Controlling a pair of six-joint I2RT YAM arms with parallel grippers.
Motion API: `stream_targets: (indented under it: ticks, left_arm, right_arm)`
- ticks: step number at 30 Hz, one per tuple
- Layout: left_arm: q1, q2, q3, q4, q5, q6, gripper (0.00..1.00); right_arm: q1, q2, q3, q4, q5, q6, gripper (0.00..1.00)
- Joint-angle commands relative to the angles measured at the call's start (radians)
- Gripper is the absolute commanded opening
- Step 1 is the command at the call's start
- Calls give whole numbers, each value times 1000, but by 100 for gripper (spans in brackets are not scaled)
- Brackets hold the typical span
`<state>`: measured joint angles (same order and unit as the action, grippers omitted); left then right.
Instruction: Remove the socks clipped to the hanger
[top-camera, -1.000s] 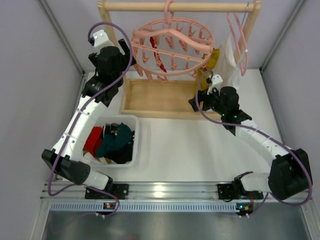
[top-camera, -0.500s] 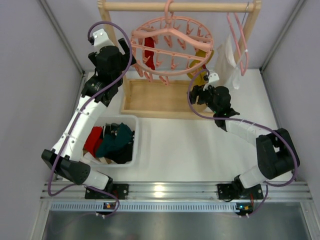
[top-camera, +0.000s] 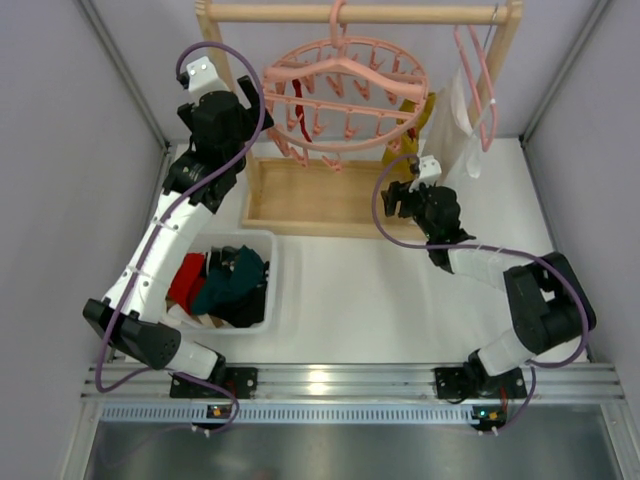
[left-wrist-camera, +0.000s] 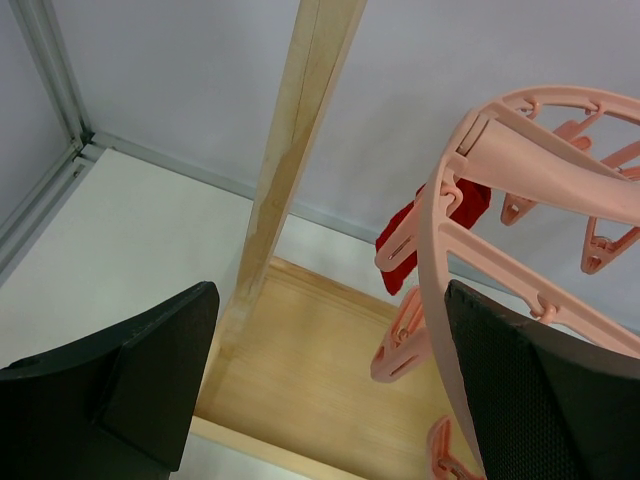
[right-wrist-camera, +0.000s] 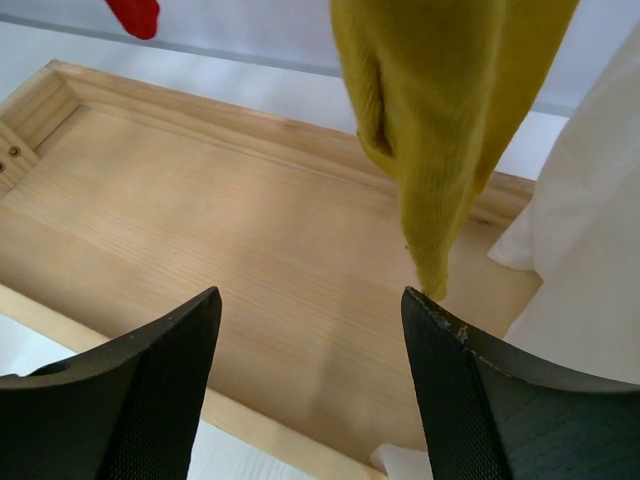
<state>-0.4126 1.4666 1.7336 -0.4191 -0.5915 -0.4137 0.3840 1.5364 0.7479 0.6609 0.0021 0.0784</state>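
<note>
The round pink hanger (top-camera: 345, 95) hangs from the wooden rail. A red sock (top-camera: 298, 98) is clipped at its left and a mustard yellow sock (top-camera: 420, 118) at its right. My left gripper (top-camera: 252, 102) is open beside the ring's left edge. In the left wrist view the ring (left-wrist-camera: 440, 250) runs just in front of the right finger, with the red sock (left-wrist-camera: 432, 232) beyond it. My right gripper (right-wrist-camera: 312, 300) is open below the yellow sock (right-wrist-camera: 440, 130), whose tip hangs just above the right fingertip (right-wrist-camera: 425, 310). Neither gripper holds anything.
A wooden tray base (top-camera: 320, 200) lies under the hanger. A white bin (top-camera: 268, 240) at the left holds red and teal socks. A white cloth (top-camera: 462, 120) on a slim pink hanger hangs at the right. The rack's wooden post (left-wrist-camera: 290, 170) stands by my left gripper.
My right arm has folded in and brought its gripper closer under the yellow sock. The ring hanger has swayed slightly. My left arm has not moved.
</note>
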Motion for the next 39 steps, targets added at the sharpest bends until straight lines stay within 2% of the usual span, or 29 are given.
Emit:
stream_targets:
  ticks: [1,7,17,21,26,34,39]
  left_arm:
    - [5,-14,40,26,7,19,98]
    - [6,-20,43,26,16,18,98]
    - [6,-29,38,25,22,18,98]
    - [6,-31,40,25,29,18,98]
    - [6,-28,41,26,28,19,98]
    - [8,-31,37,26,35,16,98]
    - [8,-31,37,26,44,15,98]
  right_arm:
    - [0,-93,-45,71,46,-20,71]
    - [-5,-209,-93,-13,6,-37,75]
    - [-68,-252,-90,-75,-178,-35,73]
    - [-129,-245,-91,-63,-281,9,76]
    - [-157,-268,-97,-101,-295,18,80]
    - [-157,-188,-50,-51,-352,24,79]
    - [-157,-88,-7,64,-427,35,70]
